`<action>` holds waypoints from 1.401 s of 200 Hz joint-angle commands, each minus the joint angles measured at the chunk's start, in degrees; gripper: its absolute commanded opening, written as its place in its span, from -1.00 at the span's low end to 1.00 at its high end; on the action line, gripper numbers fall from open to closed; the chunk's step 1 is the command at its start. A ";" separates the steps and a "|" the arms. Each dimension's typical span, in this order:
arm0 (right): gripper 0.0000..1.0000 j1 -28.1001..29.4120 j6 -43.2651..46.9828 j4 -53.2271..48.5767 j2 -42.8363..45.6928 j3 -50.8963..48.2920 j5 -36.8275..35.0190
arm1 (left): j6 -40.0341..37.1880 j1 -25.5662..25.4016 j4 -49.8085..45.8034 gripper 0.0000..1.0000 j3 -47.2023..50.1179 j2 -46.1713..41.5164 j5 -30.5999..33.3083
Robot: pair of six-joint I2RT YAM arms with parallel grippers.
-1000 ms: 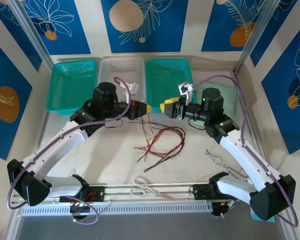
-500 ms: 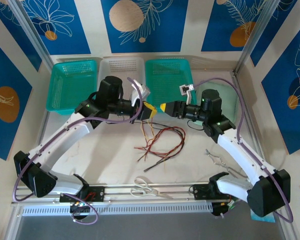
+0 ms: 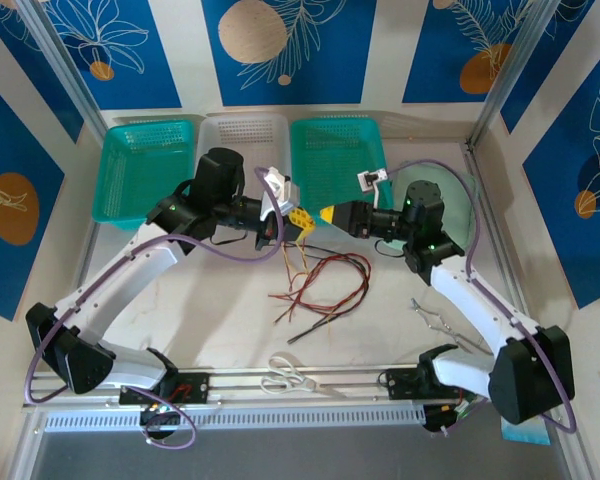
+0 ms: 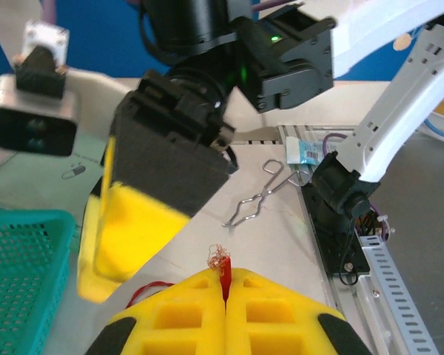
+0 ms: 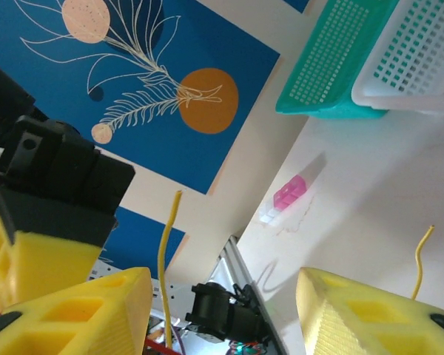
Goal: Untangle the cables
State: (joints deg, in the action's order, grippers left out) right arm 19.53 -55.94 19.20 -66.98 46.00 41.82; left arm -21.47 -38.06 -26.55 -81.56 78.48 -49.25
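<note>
Left gripper [image 3: 304,222] rightward, near teal basket [image 3: 335,160]

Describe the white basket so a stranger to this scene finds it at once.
Start at the far edge of the table, where three mesh baskets stand in a row below the blue wall panels. The white basket is the middle one, between the left teal basket and the right teal basket; it alone is white, not teal.

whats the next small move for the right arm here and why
Probably close the right gripper on the yellow wire that seems to stand between its open jaws. The left gripper is shut on a red wire end, so gripping a second strand would let the two be pulled apart.
</note>
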 commanded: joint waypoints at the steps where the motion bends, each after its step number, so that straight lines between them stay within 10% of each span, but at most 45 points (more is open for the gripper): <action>1: 0.09 1.54 -3.88 3.92 -1.92 0.94 3.03 | -4.17 -0.26 -1.75 -1.00 -3.14 1.30 -3.65; 183: 0.05 6.47 -15.51 17.28 -12.33 6.06 9.21 | -3.42 -0.28 -0.66 -1.00 -3.61 2.12 -5.59; 208: -0.19 6.62 -17.12 20.13 -13.74 6.36 9.47 | -3.18 -0.32 -0.57 -1.00 -3.52 1.94 -5.43; 242: -1.00 5.86 -16.81 20.16 -12.55 5.44 7.40 | -2.67 -0.08 -0.37 -1.00 -2.92 1.03 -3.56; 280: -1.00 3.18 -6.83 9.41 -2.47 1.90 -4.95 | 3.88 0.64 7.19 -1.00 1.82 -3.02 2.54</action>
State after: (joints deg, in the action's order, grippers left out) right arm 24.18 -70.26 36.12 -76.69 49.17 45.63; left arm -22.39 -37.95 -25.80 -82.39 79.22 -50.30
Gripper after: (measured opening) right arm 0.052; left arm 0.051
